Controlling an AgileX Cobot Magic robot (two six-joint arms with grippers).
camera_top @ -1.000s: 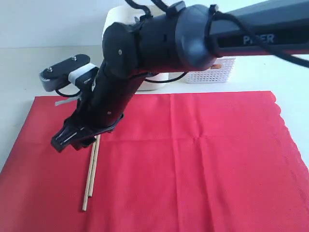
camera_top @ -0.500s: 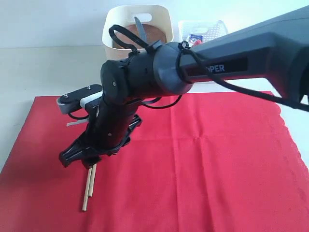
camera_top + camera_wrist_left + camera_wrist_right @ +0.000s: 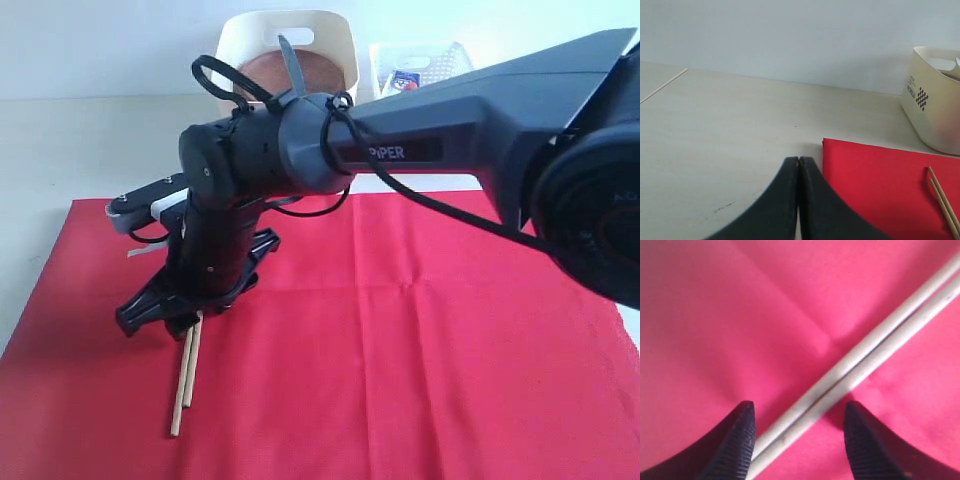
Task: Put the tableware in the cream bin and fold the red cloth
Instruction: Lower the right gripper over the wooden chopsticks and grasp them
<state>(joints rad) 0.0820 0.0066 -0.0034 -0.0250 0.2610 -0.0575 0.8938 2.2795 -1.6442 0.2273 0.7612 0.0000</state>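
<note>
While looking through the right wrist view: right gripper (image 3: 797, 410) spread wide, straddling the pair of wooden chopsticks (image 3: 865, 360), one finger either side, no contact visible, nothing held. Same in the exterior view: right gripper (image 3: 160, 318) down low on the left part of the red cloth (image 3: 420, 350), hiding the far ends of the chopsticks (image 3: 186, 378), near ends poking out toward the cloth's front edge. Lying side by side, touching, flat on the cloth. Left gripper (image 3: 799, 161) fully closed, empty, held well above the table (image 3: 715, 125), outside the exterior view, well short of the cloth's far-left corner. Containers: cream bin (image 3: 345, 55) on the table beyond the cloth's far edge, left of its middle. Inside: round brown plate (image 3: 320, 70) tilted up, plus steel knife (image 3: 287, 60) standing up in front of it. Deeper contents hidden behind the arm and bin wall. White lattice basket (image 3: 455, 50) just beside the bin, further right along the cloth's far edge, holding a blue-and-white carton (image 3: 405, 80). Cloth spread flat, unfolded, light creases only.
</note>
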